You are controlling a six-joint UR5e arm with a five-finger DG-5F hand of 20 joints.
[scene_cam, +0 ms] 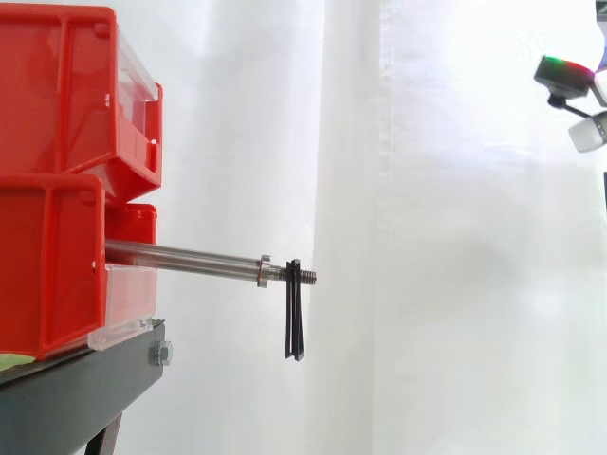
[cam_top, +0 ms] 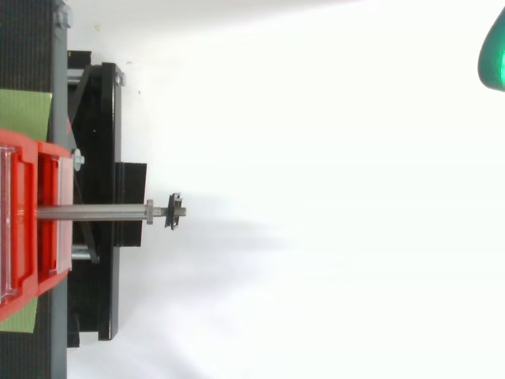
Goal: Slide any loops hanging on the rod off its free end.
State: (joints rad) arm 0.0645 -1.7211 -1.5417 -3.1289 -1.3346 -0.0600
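A steel rod (scene_cam: 185, 258) sticks out level from the red bins toward the right, with a collar (scene_cam: 264, 271) near its tip. A black loop (scene_cam: 294, 311) hangs on the threaded free end (scene_cam: 305, 277), just past the collar, and dangles straight down. In the top view the loop (cam_top: 173, 212) sits across the rod (cam_top: 91, 212) close to its tip. My hand (scene_cam: 561, 78) is at the upper right edge of the side view, far from the rod and well above it. In the top view my hand (cam_top: 493, 55) glows green at the upper right corner. It touches nothing.
Two stacked red bins (scene_cam: 57, 104) rest on a black stand (scene_cam: 85, 379) at the left. A white curtain (scene_cam: 427, 284) hangs behind. A bolt (scene_cam: 159, 354) sits on the stand's edge. Open space lies between the rod's tip and my hand.
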